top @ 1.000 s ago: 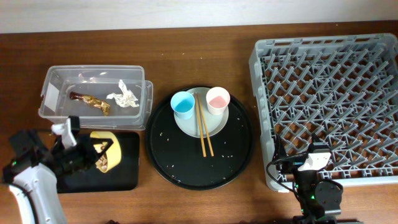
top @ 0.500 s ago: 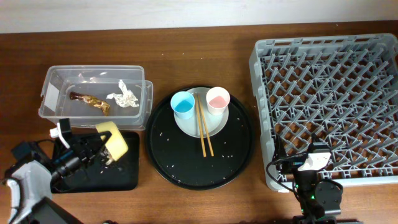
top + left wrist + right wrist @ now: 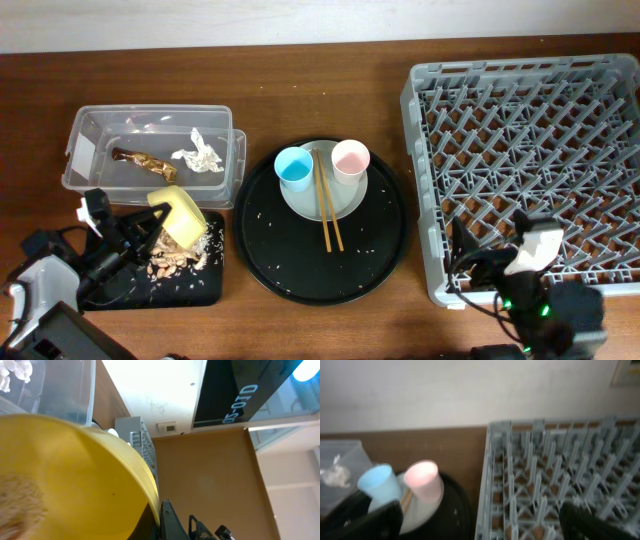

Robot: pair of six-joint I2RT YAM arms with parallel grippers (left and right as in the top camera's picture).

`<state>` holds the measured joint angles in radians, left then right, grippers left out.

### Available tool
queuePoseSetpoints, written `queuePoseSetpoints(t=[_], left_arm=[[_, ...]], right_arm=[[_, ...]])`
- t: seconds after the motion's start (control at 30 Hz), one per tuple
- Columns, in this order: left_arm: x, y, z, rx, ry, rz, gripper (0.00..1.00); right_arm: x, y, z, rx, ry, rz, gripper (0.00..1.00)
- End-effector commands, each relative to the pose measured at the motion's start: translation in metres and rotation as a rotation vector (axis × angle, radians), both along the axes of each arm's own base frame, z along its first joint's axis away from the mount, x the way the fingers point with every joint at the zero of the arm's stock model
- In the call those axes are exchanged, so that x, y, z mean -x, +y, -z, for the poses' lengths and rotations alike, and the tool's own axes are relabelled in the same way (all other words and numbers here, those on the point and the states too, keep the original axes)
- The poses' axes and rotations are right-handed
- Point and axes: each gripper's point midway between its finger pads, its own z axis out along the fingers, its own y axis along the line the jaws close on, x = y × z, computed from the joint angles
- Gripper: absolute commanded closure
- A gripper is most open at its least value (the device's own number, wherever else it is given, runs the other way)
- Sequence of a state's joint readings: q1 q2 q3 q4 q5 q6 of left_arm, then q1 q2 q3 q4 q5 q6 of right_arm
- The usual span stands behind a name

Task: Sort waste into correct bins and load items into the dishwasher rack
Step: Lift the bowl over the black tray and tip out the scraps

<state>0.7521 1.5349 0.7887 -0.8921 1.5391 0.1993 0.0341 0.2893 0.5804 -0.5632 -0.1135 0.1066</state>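
As the bowl (image 3: 180,215) tipped: scraps (image 3: 175,262) spilled onto the black tray (image 3: 200,292), bare a second ago.
Left gripper (image 3: 140,235): clenched on the bowl, over the tray.
Right gripper (image 3: 480,507): released, empty, at the rack (image 3: 520,120).
Meaning: scraps binned; bowl probably gets set down on the tray next.

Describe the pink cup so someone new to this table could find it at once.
Left of the big grey rack lies a large round black tray with a pale plate on it. Two small cups stand at the plate's far edge, chopsticks between them. The pink cup is the right one, nearer the rack; the light-blue cup is the left one.
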Motion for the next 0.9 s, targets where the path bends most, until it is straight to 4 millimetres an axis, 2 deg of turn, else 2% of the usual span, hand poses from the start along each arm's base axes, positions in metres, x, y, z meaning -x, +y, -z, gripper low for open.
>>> queuePoseSetpoints(t=[0.0,0.1,0.2,0.33,0.4,0.47,0.53,0.63,0.73,0.8,0.87], left_arm=[[0.001,0.009,-0.004,0.068,0.02,-0.036,1.0],[0.002,0.016,-0.004,0.103,0.054,-0.061,1.0],[0.005,0.018,-0.005,0.129,0.079,-0.075,1.0],[0.011,0.011,-0.01,0.162,0.111,-0.079,1.0],[0.008,0.022,-0.01,0.117,0.065,-0.1,1.0],[0.011,0.025,-0.011,0.167,0.111,-0.12,1.0],[0.013,0.024,-0.013,0.159,0.103,-0.121,1.0],[0.01,0.033,-0.014,0.112,0.057,-0.137,1.0],[0.018,0.02,-0.02,0.15,0.093,-0.129,1.0],[0.014,0.027,-0.021,0.072,0.019,-0.136,1.0],[0.015,0.027,-0.021,0.129,0.072,-0.138,1.0]], right_arm=[[-0.009,0.002,-0.033,-0.012,0.138,-0.003,0.02],[-0.015,0.002,-0.05,-0.008,0.285,-0.002,0.02],[-0.024,0.002,-0.058,-0.005,0.379,-0.002,0.02],[-0.036,0.002,-0.048,0.001,0.467,-0.002,0.02],[-0.039,0.003,-0.04,0.009,0.503,-0.006,0.02],[-0.043,0.003,-0.035,0.01,0.527,-0.006,0.02],[-0.045,0.003,-0.033,0.01,0.534,-0.006,0.02],[-0.047,0.003,-0.029,0.01,0.547,-0.006,0.02],[-0.048,0.003,-0.028,0.011,0.552,-0.005,0.02],[-0.048,0.003,-0.028,0.011,0.551,-0.005,0.02],[-0.048,0.003,-0.028,0.011,0.55,-0.005,0.02]])
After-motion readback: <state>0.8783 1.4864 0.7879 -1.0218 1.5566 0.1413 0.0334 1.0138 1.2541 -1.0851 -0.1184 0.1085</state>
